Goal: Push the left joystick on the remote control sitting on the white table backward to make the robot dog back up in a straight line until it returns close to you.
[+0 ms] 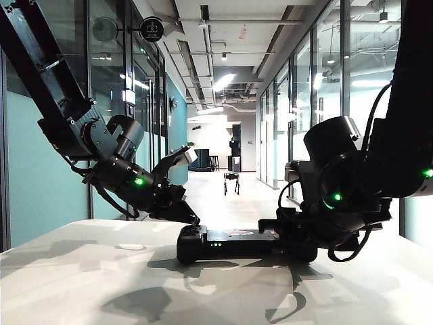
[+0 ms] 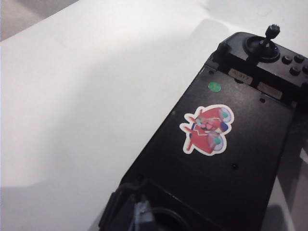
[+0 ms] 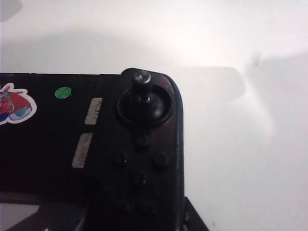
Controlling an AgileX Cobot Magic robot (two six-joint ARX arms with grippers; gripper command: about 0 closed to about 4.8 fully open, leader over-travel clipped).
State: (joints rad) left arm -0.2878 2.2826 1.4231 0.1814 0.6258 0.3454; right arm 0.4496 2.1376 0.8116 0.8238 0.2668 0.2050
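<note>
Two grippers at remote control (image 1: 247,242) ends: left gripper (image 1: 191,218), right gripper (image 1: 287,230), jaw states unclear.

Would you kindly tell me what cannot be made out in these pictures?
1. Left joystick: in the exterior view, covered by the left gripper at the remote control's left end; in the left wrist view, cut off by the frame edge.
2. Left gripper's jaws, open or shut: exterior view, a backlit black mass.
3. Right gripper's jaws: exterior view, hidden behind its own wrist.
4. Robot dog: exterior view, too small to tell its make.
</note>
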